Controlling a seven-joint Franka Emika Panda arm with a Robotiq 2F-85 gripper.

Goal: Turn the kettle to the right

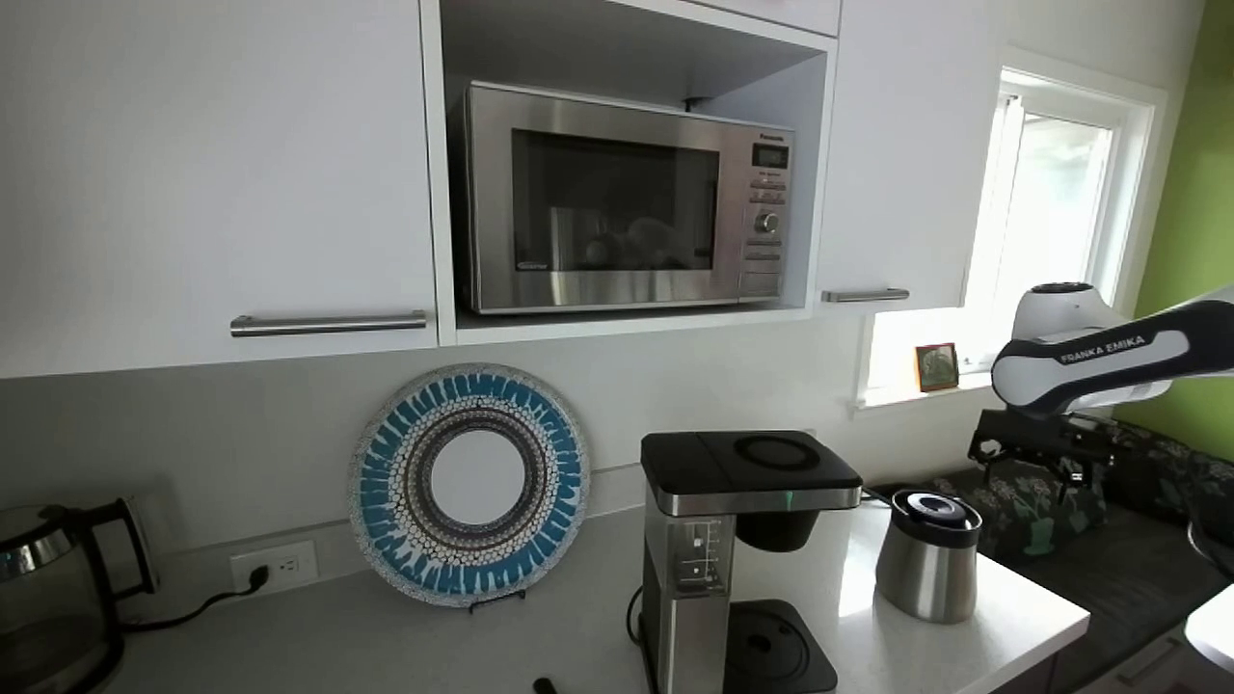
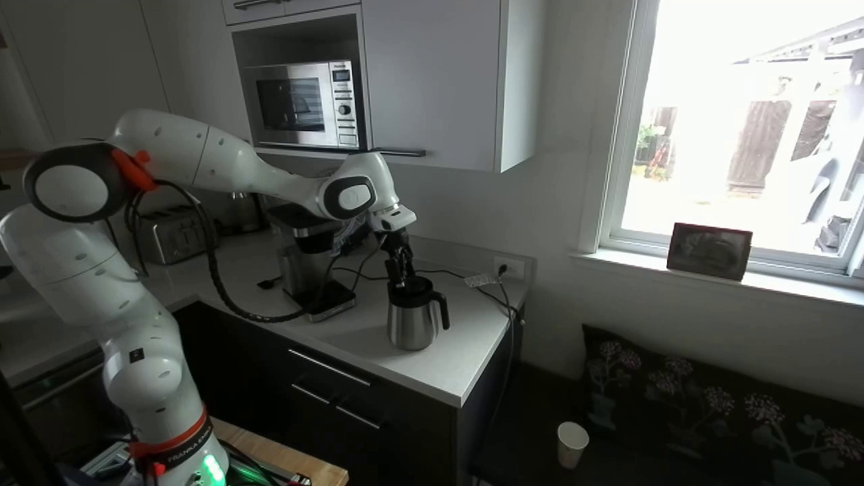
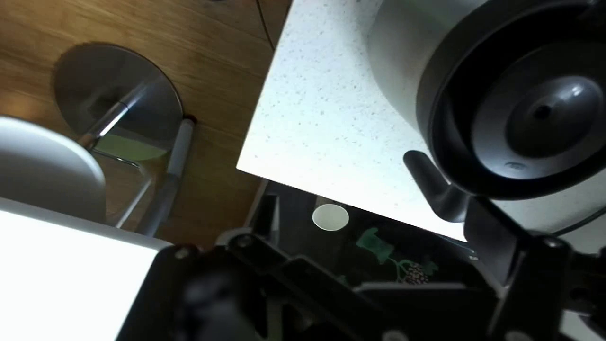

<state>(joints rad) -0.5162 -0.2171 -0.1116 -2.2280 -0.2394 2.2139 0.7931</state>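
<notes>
Steel kettle (image 1: 927,573) upright near the end of the desk (image 1: 1032,612), black handle (image 3: 431,185) out to one side. My jaws stand wide apart, holding nothing; in the wrist view one jaw is right at the handle's top, touching or not I can't tell. Looks like I'm lining up on that handle. To do it well: one jaw each side of it, clear of the black lid (image 3: 535,106), close softly, then swing slowly to the right, base flat so it pivots and doesn't tip. Desk edge is near, so no pushing outward. Around: coffee machine (image 1: 699,622) beside the kettle, limits room that way; power cords (image 2: 442,272) lying behind, could snag; wall cupboard (image 2: 432,81) overhead, mind my arm; paper cup (image 2: 572,442) on the dark bench (image 1: 1128,569) below, not in the way.
</notes>
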